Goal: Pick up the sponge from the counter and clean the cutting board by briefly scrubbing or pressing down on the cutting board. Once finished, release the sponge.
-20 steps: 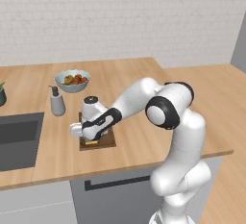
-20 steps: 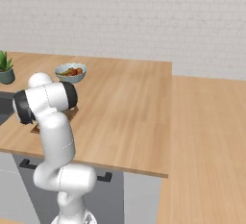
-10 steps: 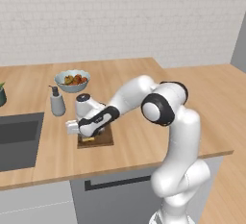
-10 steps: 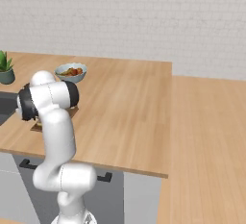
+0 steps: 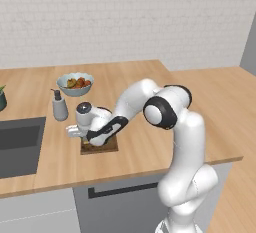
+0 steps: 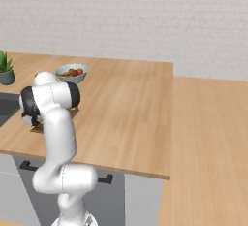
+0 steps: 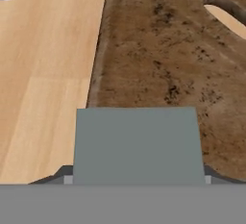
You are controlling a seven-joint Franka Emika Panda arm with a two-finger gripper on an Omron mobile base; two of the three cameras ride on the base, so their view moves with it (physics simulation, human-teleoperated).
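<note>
The grey-blue sponge (image 7: 137,143) sits between my fingertips, low over the near left part of the cutting board (image 7: 168,59), in the hand view. My gripper (image 7: 138,176) is shut on the sponge. The board is dark brown with speckled stains and a slot hole (image 7: 226,7) at its far right. From the left base view, the gripper (image 5: 93,138) is bent down onto the cutting board (image 5: 107,147), which lies on the light wooden counter (image 5: 137,157). In the right base view my arm hides most of the cutting board (image 6: 37,129).
A soap dispenser (image 5: 60,106) stands just behind and left of the board. A bowl of food (image 5: 75,83) is farther back. The dark sink (image 5: 17,144) lies left of the board, and a plant (image 6: 6,69) stands beyond it.
My hand has slid a little to the left along the board, toward the sink, with the sponge still held. The board has shifted slightly left and back.
</note>
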